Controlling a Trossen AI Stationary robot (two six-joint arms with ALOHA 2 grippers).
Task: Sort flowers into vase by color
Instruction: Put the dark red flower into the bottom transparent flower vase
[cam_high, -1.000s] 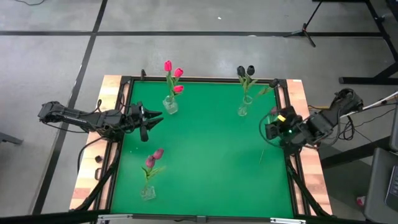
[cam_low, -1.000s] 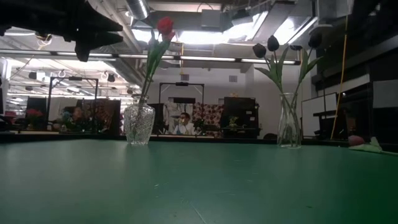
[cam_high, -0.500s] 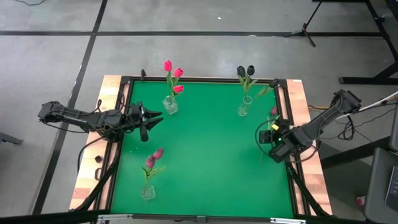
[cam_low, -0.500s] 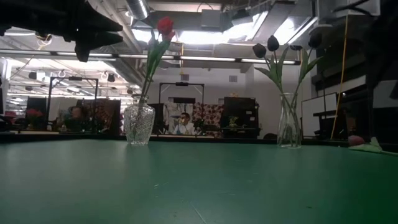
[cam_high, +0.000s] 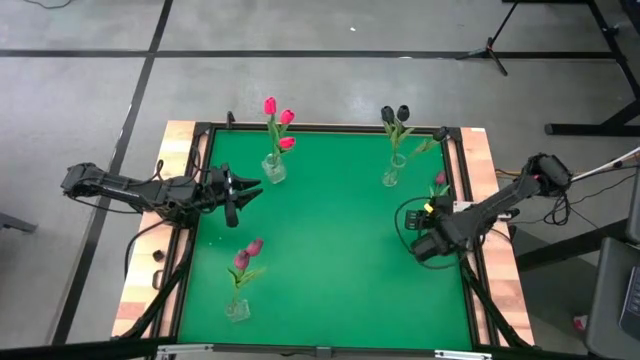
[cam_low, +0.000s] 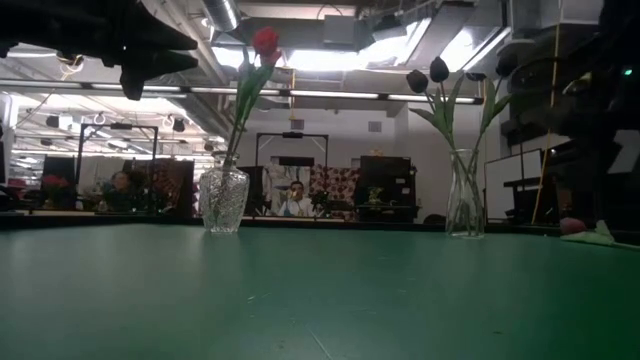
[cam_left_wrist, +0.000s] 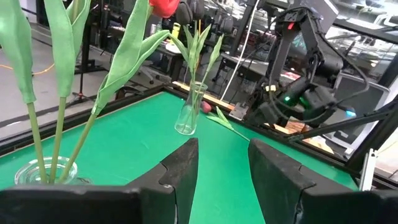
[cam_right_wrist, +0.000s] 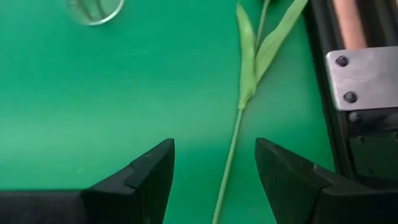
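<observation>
Three glass vases stand on the green table (cam_high: 330, 270). The vase at upper left (cam_high: 273, 168) holds bright pink-red tulips (cam_high: 279, 118); the vase at upper right (cam_high: 393, 172) holds near-black tulips (cam_high: 395, 114); the vase at lower left (cam_high: 237, 308) holds dusky maroon-pink tulips (cam_high: 247, 253). One loose tulip (cam_high: 437, 190) lies at the right edge of the mat, its head near the frame rail, its thin stem (cam_right_wrist: 231, 146) running toward the bottom of the high view. The right gripper (cam_high: 420, 243) hangs over that stem with its fingers (cam_right_wrist: 152, 171) spread and nothing between them. The left gripper (cam_high: 243, 192) waits at the left of the high view, beside the pink-red vase, jaws parted and empty.
</observation>
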